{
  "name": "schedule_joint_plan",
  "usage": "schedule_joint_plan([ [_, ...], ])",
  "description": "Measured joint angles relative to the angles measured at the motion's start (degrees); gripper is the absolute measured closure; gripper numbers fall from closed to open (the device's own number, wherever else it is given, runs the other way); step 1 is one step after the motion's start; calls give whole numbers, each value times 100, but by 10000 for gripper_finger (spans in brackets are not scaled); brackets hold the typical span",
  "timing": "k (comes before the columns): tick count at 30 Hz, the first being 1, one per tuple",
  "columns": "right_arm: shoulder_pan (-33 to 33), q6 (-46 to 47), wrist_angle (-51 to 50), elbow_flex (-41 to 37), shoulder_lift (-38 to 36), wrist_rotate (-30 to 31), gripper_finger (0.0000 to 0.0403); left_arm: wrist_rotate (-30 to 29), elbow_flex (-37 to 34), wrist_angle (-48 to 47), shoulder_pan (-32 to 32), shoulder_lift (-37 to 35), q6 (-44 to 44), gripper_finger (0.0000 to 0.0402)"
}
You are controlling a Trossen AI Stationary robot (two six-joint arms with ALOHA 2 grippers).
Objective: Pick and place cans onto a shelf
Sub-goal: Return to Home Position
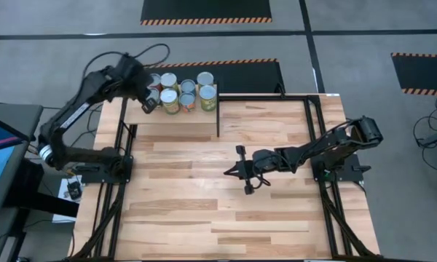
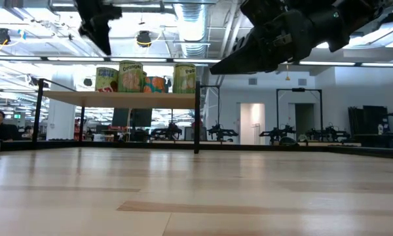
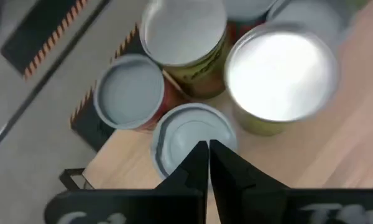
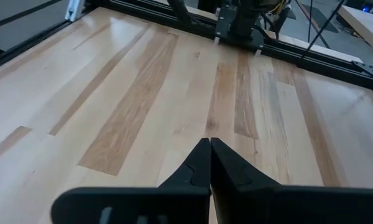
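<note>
left gripper, seen from above, hangs over the far left corner of the shelf. its two dark fingers are pressed together and hold nothing. in the left wrist view the closed tips sit directly over the silver lid of the nearest can, above it and apparently not touching it.

the cans are bunched in a tight cluster. in the high view the cluster starts under the gripper and spreads toward 2 to 3 o'clock along the shelf's back edge. every can stands upright with its long axis vertical and its lid facing up. the lids are pale silver-blue. the low view shows green, yellow and orange-red labels in a row on the raised plywood board.

the left arm is by far the nearer one. its base lies at about 7 o'clock from the gripper, away from the cans. a retreat home should probably rise first and then draw back that way, so the tips clear the lids.

right gripper hovers over the middle of the table, well apart from the shelf. its fingers are pressed together and empty, pointing toward 9 o'clock.
</note>
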Motion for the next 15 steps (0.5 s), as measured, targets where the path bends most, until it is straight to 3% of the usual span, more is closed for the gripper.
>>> schedule_joint_plan([
  [5, 33, -86, -14, 0, -219, 0, 390, 500, -511, 569, -73, -1041, -61, 397],
  [15, -519, -493, -4, -773, -1634, 5, 391, 1725, -2983, 2941, -627, -3508, -290, 397],
])
